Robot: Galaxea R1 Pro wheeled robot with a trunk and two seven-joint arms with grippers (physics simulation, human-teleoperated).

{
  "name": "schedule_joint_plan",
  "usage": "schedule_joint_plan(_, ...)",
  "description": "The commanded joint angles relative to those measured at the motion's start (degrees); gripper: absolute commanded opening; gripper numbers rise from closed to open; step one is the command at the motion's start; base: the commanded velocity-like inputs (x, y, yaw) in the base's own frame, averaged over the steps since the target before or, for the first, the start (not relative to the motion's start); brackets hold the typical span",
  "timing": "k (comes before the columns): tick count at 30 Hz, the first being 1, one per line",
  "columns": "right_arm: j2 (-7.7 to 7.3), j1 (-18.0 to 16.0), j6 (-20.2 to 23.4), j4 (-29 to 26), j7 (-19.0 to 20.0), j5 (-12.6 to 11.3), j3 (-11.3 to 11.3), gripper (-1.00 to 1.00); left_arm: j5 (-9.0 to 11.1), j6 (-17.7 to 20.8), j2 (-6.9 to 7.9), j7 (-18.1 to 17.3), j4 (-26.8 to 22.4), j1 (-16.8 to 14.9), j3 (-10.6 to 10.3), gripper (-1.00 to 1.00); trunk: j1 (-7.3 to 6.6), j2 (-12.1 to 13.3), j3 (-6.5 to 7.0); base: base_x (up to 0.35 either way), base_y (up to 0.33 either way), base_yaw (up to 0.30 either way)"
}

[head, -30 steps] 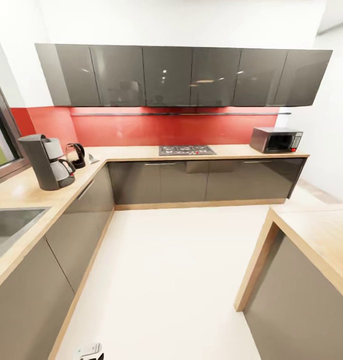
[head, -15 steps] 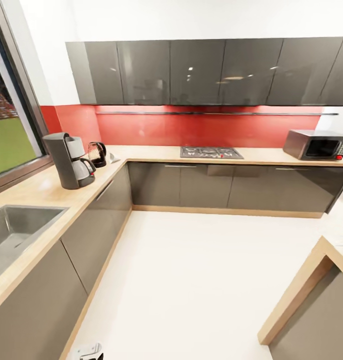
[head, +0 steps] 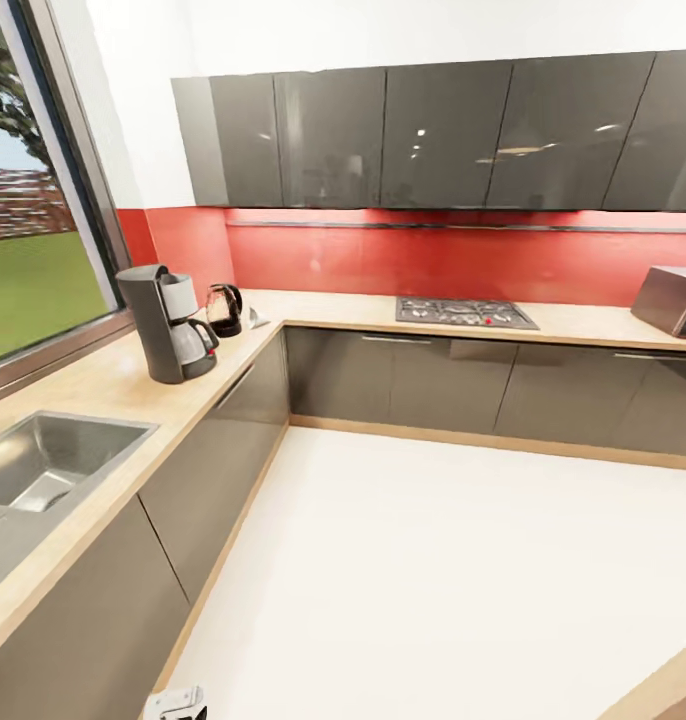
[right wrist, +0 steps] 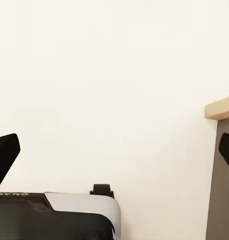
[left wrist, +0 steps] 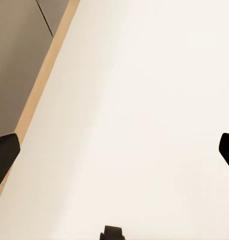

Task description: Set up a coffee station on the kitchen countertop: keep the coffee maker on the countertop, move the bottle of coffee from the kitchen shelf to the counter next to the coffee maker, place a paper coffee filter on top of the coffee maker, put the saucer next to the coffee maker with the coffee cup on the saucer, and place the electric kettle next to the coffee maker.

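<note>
**Kitchen corner with coffee maker and kettle; both hands empty and spread**

The dark grey drip coffee maker with its glass-and-grey carafe point(head: 171, 324) stands on the light wood desk point(head: 103, 385), between the steel sink point(head: 43, 465) and the corner. Just beyond it, near the corner, stands the dark, rounded electric kettle with a looped handle point(head: 226, 309), close to the coffee maker but apart from it. A small pale flat item lies just beside the kettle; what it is cannot be told. The bottle of coffee, saucer, cup and paper filter are not identifiable here.

The left hand point(left wrist: 114, 152) hangs over the pale floor point(head: 433, 570) beside the cabinet plinth, fingers wide apart and holding nothing. The right hand point(right wrist: 114, 152) is likewise spread and empty, above the floor near a wooden desk edge.

The kettle is probably rigid and moderately heavy, with a smooth curved body; its handle looks the surer hold. The carafe appears fragile, so the coffee maker is best left untouched.
</note>
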Motion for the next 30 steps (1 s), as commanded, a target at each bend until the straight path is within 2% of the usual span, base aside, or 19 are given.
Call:
schedule_joint_plan(1,-0.04,0.0,-0.2,0.0,0.0,0.0,0.0,1.00,0.5,-0.1,-0.02,-0.3,0.1,-0.1,0.0,1.00,0.07,-0.1,-0.12,0.339,0.000,0.013)
schedule_joint_plan(11,-0.18,0.0,-0.3,0.0,0.0,0.1,-0.1,1.00,0.5,-0.1,-0.04,-0.3,0.1,-0.1,-0.1,1.00,0.07,-0.1,-0.12,0.338,-0.053,0.002)
schedule_joint_plan(30,-0.11,0.0,-0.3,0.4,0.0,0.0,-0.2,1.00,0.5,-0.1,-0.04,-0.3,0.1,-0.1,-0.2,1.00,0.07,-0.1,-0.12,0.333,-0.143,0.000)
